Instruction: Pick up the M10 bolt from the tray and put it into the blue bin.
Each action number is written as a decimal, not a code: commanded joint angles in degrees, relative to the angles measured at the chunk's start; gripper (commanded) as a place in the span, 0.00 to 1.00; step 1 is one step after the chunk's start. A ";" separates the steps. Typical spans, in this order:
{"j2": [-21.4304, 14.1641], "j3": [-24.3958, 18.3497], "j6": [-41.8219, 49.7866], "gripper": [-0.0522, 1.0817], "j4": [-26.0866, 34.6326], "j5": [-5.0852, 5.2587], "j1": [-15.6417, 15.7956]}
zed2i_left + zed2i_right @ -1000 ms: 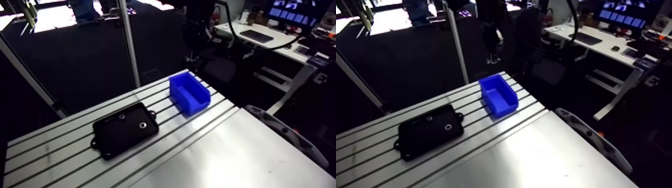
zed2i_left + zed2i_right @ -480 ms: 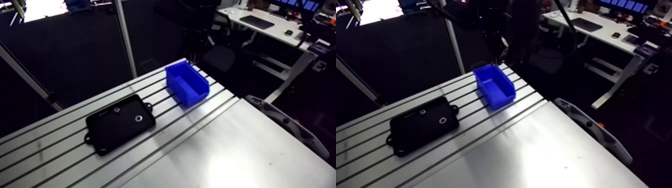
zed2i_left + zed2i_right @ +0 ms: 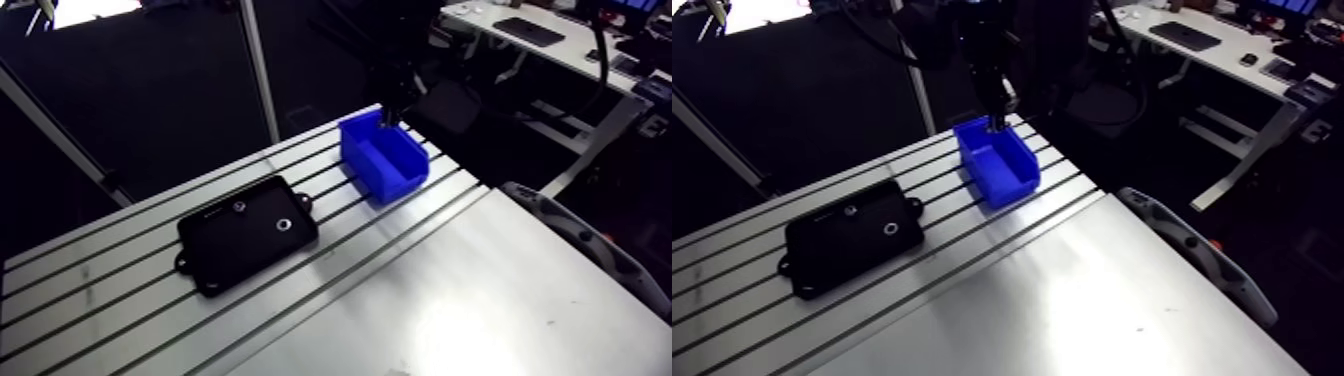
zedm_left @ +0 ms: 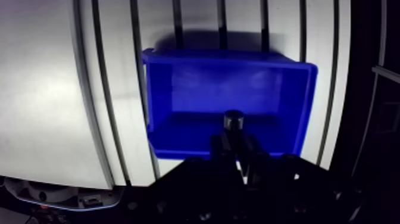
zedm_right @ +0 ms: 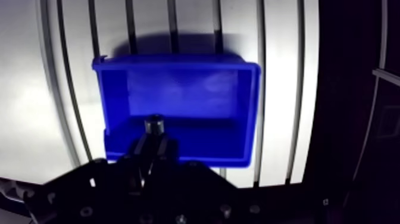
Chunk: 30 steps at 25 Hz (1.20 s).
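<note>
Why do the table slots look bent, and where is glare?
Wrist view: the wide-angle lens curves the slots of the table; glare whitens it beside the blue bin; the gripper, shut on the M10 bolt, is dark. Arm view: sheen on its near part.

Matte black two-finger gripper (image 4: 235, 142) is built from narrow dark fingers (image 5: 140, 149) on a broad black housing (image 5: 178, 196). Small round screw heads (image 5: 223, 209) are set into it. The wrist (image 3: 990, 60) is seen near-black.
</note>
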 commanded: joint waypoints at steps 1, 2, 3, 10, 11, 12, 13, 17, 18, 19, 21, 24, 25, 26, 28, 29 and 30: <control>1.59 -0.05 1.53 0.98 -0.21 0.01 1.27; 2.12 -0.05 1.53 0.98 -0.21 -0.08 1.27; 2.73 -0.05 1.80 0.98 -0.38 -0.08 1.27; 4.14 0.21 1.97 0.98 -3.11 -0.43 1.71; 4.23 0.21 1.97 0.98 -3.28 -0.87 1.71; 4.67 0.30 1.97 0.98 -3.37 -1.22 1.71; 5.11 0.30 2.06 0.98 -3.55 -1.40 1.71; 6.25 0.39 2.06 0.98 -4.51 -2.19 1.71; 6.51 0.39 2.06 0.98 -4.69 -2.45 1.71; 6.95 0.39 2.06 0.98 -4.78 -2.63 1.71; 7.22 0.56 2.06 0.97 -5.04 -2.63 1.71; 7.30 0.74 2.15 0.97 -5.04 -2.63 1.71; 7.39 0.74 2.15 0.97 -5.04 -2.72 1.71; 7.39 0.74 2.15 0.97 -5.04 -2.72 1.80; 7.83 0.74 2.15 0.97 -5.57 -2.72 1.71; 7.92 0.83 2.15 0.97 -5.74 -2.80 1.80; 8.01 0.83 2.15 0.97 -6.01 -2.80 1.80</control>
